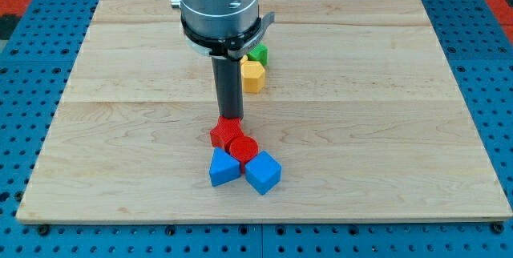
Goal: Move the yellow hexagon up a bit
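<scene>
The yellow hexagon (253, 75) lies on the wooden board (361, 90) a little above the middle, partly hidden by the rod on its left side. A green block (258, 53) touches it from above. My tip (230, 118) is below and to the left of the yellow hexagon, right at the top edge of a red star-shaped block (224, 133). The rod rises from the tip to the arm's grey body at the view's top.
Below the tip sits a tight cluster: a red cylinder (243, 147), a blue triangular block (224, 167) and a blue cube (263, 171). The board ends near the view's bottom; blue pegboard (32, 90) surrounds it.
</scene>
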Motion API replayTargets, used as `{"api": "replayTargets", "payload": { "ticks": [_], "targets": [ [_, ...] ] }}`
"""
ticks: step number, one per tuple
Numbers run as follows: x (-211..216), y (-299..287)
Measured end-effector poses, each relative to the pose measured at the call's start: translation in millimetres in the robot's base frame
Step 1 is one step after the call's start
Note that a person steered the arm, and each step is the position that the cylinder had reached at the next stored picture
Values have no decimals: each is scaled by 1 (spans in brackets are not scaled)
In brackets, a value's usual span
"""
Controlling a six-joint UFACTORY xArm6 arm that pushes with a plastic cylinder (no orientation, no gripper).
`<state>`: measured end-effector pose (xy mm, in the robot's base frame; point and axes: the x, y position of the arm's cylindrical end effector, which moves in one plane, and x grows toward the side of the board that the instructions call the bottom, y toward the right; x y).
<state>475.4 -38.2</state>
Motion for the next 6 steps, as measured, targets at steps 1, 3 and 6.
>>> {"api": "replayTargets", "payload": {
  "ticks": [1, 3, 6],
  "targets": [
    [0, 0],
    [-22, 30],
    [-87, -8]
  ]
}}
